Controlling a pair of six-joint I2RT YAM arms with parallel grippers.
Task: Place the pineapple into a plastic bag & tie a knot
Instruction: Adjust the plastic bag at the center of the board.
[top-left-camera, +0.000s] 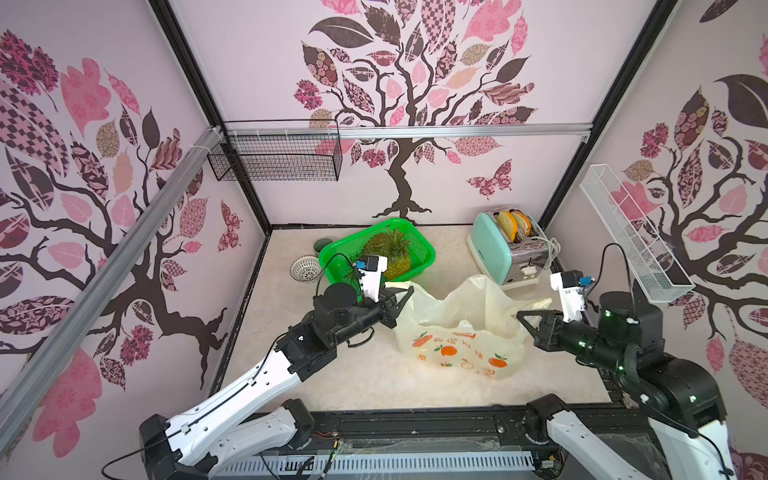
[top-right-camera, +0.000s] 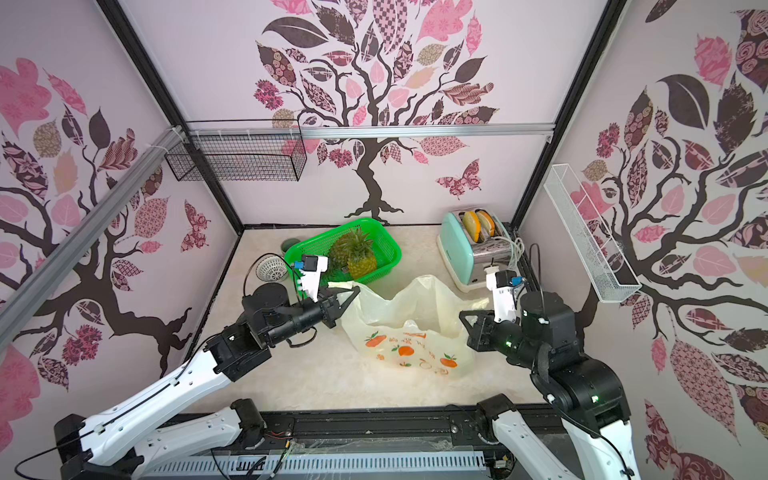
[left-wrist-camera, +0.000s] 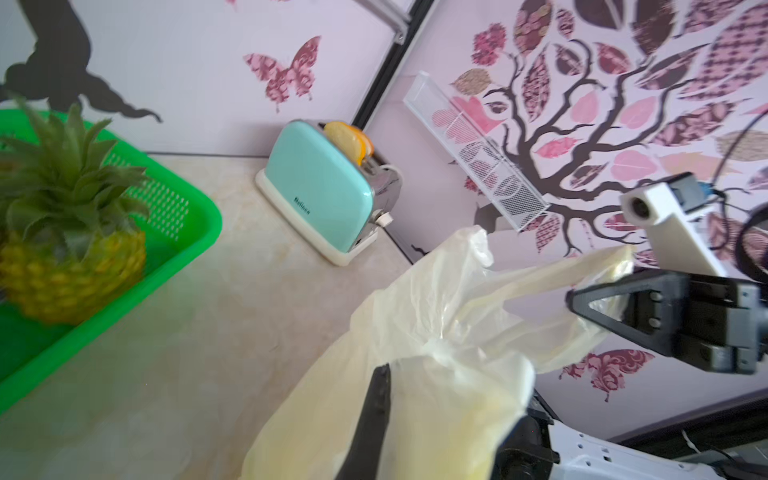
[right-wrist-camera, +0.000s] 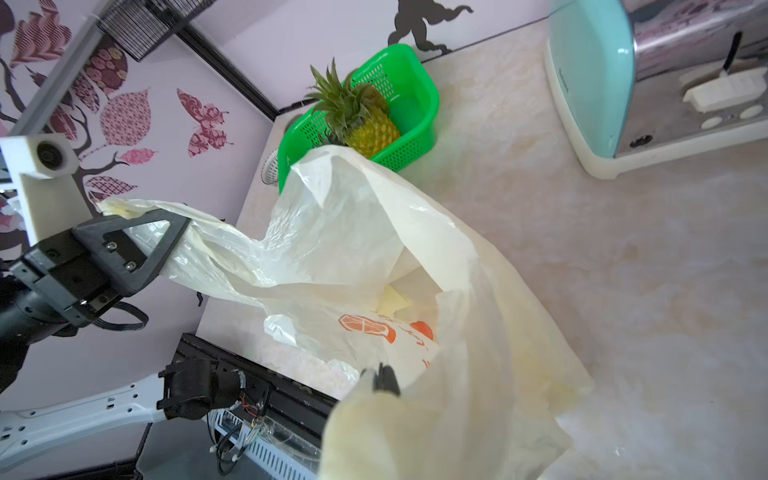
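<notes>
- Bag position: plastic bag (top-left-camera: 457, 336) rests on the table (top-left-camera: 332, 374) in the middle of the workspace, between the two claws. Its orange-fruit print faces the robot and its mouth gapes upward.
- Left gripper (top-left-camera: 409, 293): jaws fully closed, pinching one bag handle. A stub of the handle sticks out past the fingertips in both top views.
- Right gripper (top-left-camera: 523, 314): jaws fully closed on the other handle. The left wrist view shows the film bunched at its tip.
- Handles are drawn apart to either side, with film stretched from each claw down to the bag body. The bag's bottom lies slack on the table.
- Pineapple (top-left-camera: 395, 259): in the green basket (top-left-camera: 426, 249) behind the bag, crown tilted, outside the bag and not touching it.
- Toaster (top-left-camera: 494, 249): far right corner, behind the bag, with slices in its slots.
</notes>
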